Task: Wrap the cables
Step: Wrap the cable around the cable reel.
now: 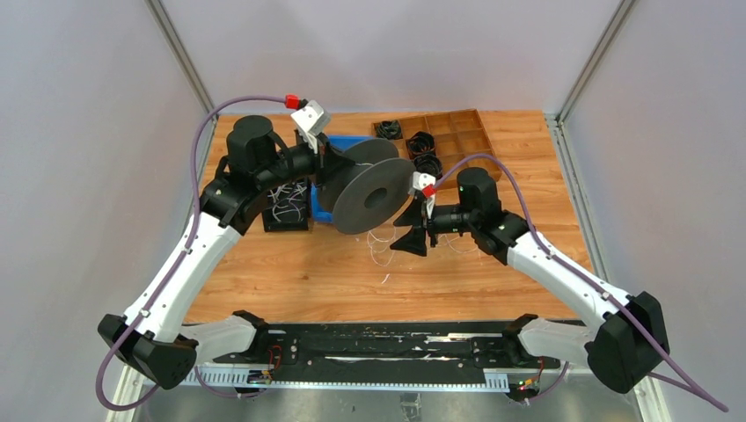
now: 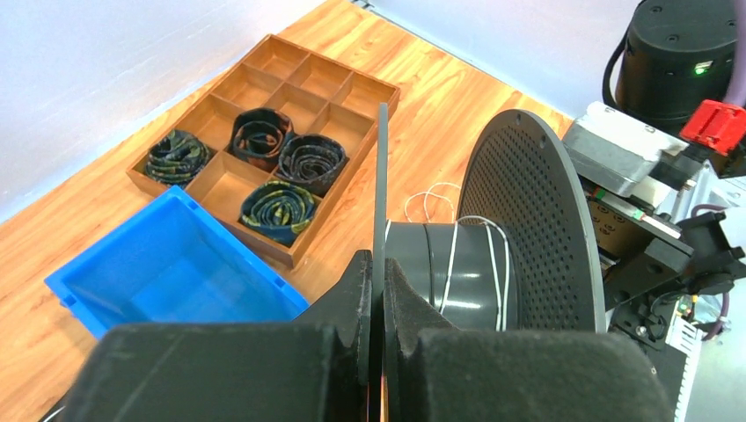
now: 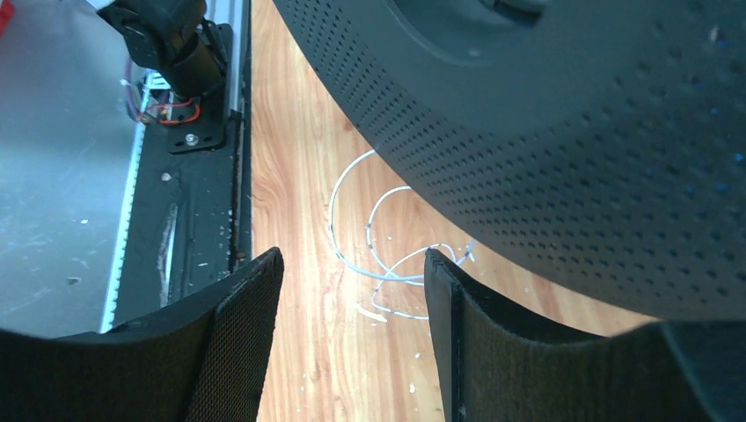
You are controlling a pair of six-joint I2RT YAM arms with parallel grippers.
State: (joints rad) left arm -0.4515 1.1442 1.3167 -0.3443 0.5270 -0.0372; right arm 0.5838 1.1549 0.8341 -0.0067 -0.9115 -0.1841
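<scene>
Left end effector (image 2: 376, 290) is clamped tight on the black spool's (image 2: 528, 220) thin flange. Right end effector (image 3: 350, 264) hangs wide open over loose cables (image 3: 387, 276) mid-desk (image 1: 290, 281).

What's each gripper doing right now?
Left gripper: closed on the spool flange.
Right gripper: open, empty, above loose cable.

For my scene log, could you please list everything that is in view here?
spool: one, dark grey, table centre
cables: thin, whitish, few turns on spool hub, loose loops on table beneath
bin: one, blue, behind spool
compartment tray: one, wooden, far right
cable coils: four, black, in tray
box: one, black, holding white wire bits, beside left arm
table: one, wooden
left hand: black, shut on spool flange
right hand: black, open above loose loops
</scene>
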